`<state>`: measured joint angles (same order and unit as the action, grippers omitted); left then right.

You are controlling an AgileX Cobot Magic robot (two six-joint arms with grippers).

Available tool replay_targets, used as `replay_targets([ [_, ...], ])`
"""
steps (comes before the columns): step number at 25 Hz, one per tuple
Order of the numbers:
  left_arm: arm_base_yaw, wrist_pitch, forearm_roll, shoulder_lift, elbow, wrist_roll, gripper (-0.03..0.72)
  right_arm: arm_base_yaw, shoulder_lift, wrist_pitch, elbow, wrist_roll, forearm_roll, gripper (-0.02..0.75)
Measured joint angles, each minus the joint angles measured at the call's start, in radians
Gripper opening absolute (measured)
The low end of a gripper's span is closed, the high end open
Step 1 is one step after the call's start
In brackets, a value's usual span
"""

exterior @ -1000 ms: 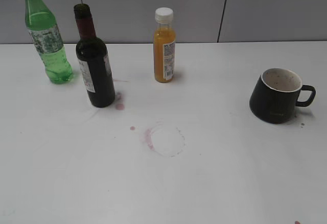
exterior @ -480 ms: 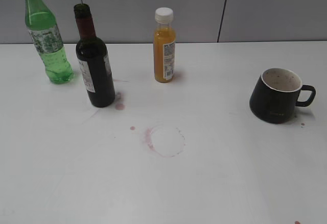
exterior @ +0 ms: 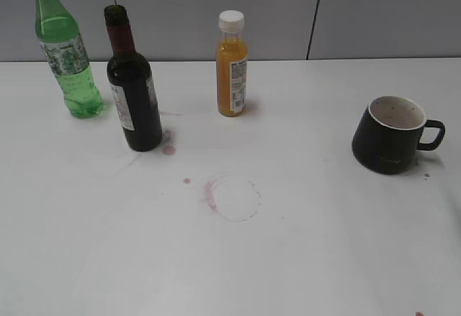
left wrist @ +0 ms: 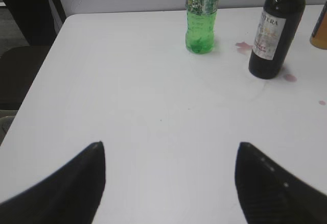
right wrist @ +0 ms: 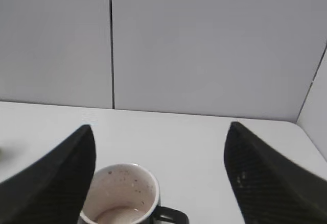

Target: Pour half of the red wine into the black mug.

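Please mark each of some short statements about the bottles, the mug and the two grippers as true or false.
1. The wine bottle stands upright between the green bottle and the juice bottle. True.
2. The black mug lies on its side. False: it stands upright, handle to the right.
3. The left gripper holds the wine bottle. False: it is open and empty, away from it.
4. The right gripper is open above the mug. True.
5. Reddish stains mark the table. True.

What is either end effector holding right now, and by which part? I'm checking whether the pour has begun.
Nothing is held. The left end effector and right end effector are both open and empty; the wine bottle stands untouched.
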<state>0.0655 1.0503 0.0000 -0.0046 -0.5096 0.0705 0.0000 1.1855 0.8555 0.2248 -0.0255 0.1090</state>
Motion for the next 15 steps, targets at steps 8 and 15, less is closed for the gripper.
replay_targets([
  [8,0.0,0.0,0.0,0.0,0.0,0.001,0.59,0.0,0.148,0.113,0.001,-0.005,-0.007,0.657],
  [15,0.0,0.0,0.0,0.0,0.0,0.001,0.59,-0.001,0.311,0.274,0.001,-0.006,-0.002,0.661],
])
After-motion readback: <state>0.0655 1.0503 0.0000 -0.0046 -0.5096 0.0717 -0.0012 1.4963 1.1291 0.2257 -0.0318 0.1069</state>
